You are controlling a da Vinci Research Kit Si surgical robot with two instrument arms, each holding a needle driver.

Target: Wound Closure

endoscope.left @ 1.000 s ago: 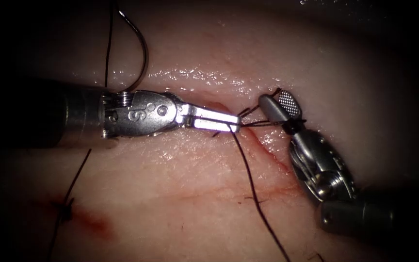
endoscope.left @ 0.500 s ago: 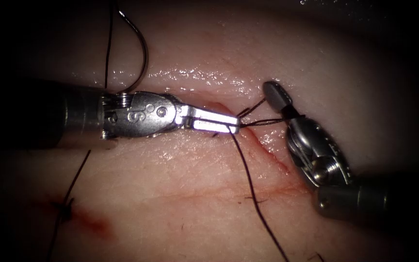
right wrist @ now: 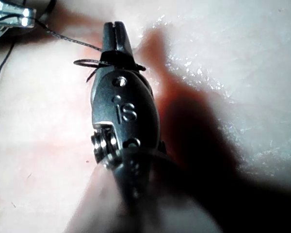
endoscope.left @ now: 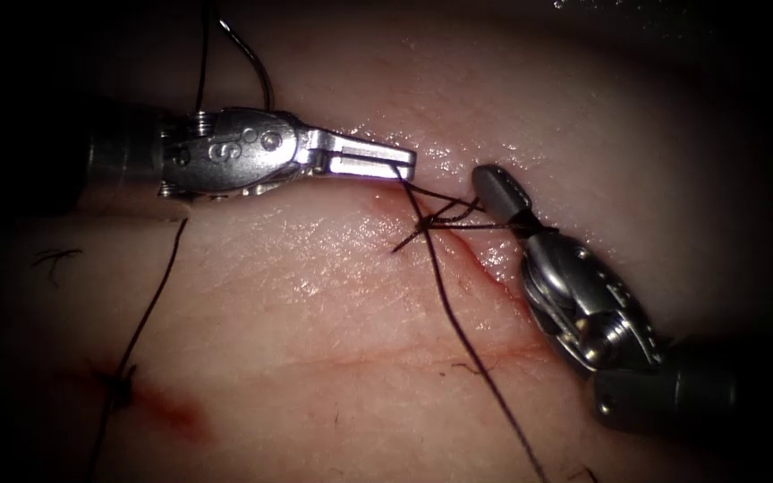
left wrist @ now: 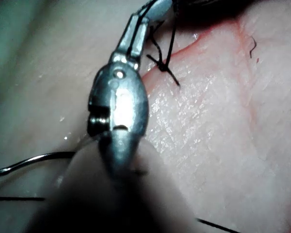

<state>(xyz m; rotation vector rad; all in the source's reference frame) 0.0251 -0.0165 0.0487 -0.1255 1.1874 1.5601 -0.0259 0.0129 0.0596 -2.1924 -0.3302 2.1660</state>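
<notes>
My left tool (endoscope.left: 402, 162) is shut on the dark thread (endoscope.left: 458, 331) just above the knot (endoscope.left: 426, 224), which sits at the upper end of the cut (endoscope.left: 494, 273). The same jaws (left wrist: 153, 12) hold the strand over the knot (left wrist: 163, 67). My right tool (endoscope.left: 485, 182) lies right of the cut, shut, with thread wound around its jaws and held there (right wrist: 115, 26). The curved needle (endoscope.left: 259, 67) lies loose on the tissue (endoscope.left: 315, 295) left of the cut, behind the left tool, held by neither tool. It is also in the left wrist view (left wrist: 39, 159).
An earlier stitch (endoscope.left: 118, 386) with a patch of red fluid (endoscope.left: 176, 411) sits at the lower left. A thread strand (endoscope.left: 149, 304) runs past it. The long thread trails toward the bottom edge. A short cut end (endoscope.left: 54, 258) lies at the far left.
The right tool's jaws went from open to shut around the thread. The left tool then lifted up and to the left with its strand, drawing the thread taut at the knot.
</notes>
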